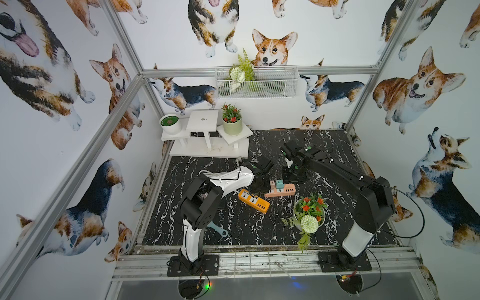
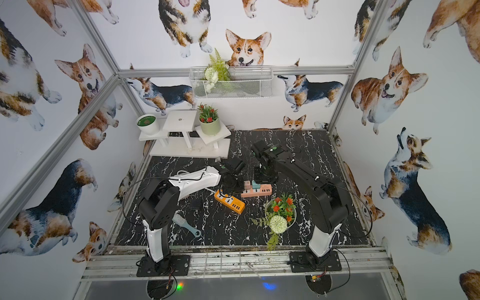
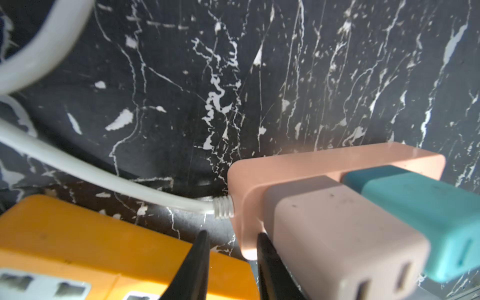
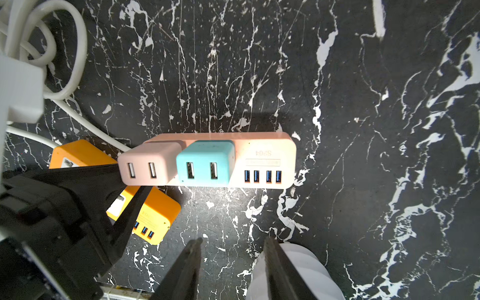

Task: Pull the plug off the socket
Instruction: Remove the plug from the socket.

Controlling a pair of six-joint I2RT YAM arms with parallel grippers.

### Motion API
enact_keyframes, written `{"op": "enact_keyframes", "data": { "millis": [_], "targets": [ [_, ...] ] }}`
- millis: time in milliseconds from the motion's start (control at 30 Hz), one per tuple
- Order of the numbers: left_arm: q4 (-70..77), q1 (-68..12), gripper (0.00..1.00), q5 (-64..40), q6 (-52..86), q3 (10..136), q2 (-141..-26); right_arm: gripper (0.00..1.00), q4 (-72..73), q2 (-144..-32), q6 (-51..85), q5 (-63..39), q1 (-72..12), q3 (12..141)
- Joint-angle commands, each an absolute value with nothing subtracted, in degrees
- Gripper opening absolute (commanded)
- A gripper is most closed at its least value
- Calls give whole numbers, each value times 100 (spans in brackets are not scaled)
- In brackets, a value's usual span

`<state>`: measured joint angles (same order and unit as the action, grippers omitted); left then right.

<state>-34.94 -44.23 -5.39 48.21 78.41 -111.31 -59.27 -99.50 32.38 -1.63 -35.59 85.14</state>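
Note:
A pink socket strip (image 1: pixel 285 191) (image 2: pixel 261 191) (image 4: pixel 262 153) lies on the black marble table. Two plugs sit in it side by side, a beige plug (image 3: pixel 337 233) (image 4: pixel 150 163) and a teal plug (image 3: pixel 420 207) (image 4: pixel 205 162). My left gripper (image 3: pixel 232 246) (image 1: pixel 259 185) is low at the strip's cord end. Its jaws stand narrowly open, with the strip's corner between them and one finger (image 3: pixel 265 257) beside the beige plug. My right gripper (image 4: pixel 232 242) (image 1: pixel 293 179) hovers open over the strip, holding nothing.
An orange power strip (image 1: pixel 254 201) (image 3: pixel 91 246) lies by the left gripper. The pink strip's white cord (image 3: pixel 104 176) coils away across the table. A flower pot (image 1: pixel 309 213) stands near the right gripper. A white stand (image 1: pixel 207 135) holds pots at the back. A blue brush (image 2: pixel 185 224) lies front left.

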Motion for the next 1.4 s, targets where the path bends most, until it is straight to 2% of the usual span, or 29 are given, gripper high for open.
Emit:
{"op": "enact_keyframes", "data": {
  "millis": [0, 133, 267, 467, 533, 800, 933, 1133, 1367],
  "targets": [
    [-3483, -4436, 32, -176, 4908, 7738, -11184, 47, -5815, -9949, 3326, -272, -3560, 8527],
    [-3539, -4447, 31, -158, 4926, 7718, -11232, 50, -5777, -9919, 2798, -390, -3530, 8591],
    [-3679, -4456, 31, -98, 4900, 7739, -11232, 62, -5617, -9724, 1499, -696, -3237, 8460],
    [-3866, -4456, 30, -101, 4842, 7882, -11328, 62, -5013, -9452, -53, -1505, -2725, 8199],
    [-3892, -4456, 30, -84, 4838, 7884, -11330, 66, -5008, -9545, -558, -1620, -2666, 8224],
    [-3988, -4456, 29, -70, 4815, 7942, -11381, 68, -4762, -9946, -2263, -2433, -2584, 8179],
    [-4019, -4456, 29, -74, 4870, 7924, -11402, 71, -4121, -9791, -3165, -2329, -2663, 7826],
    [-4066, -4456, 28, -61, 4873, 8015, -11442, 75, -3857, -9886, -3732, -2388, -2640, 7448],
    [-4095, -4456, 28, -96, 4922, 8038, -11483, 75, -3725, -10094, -4232, -2584, -2556, 7257]
  ]
}}
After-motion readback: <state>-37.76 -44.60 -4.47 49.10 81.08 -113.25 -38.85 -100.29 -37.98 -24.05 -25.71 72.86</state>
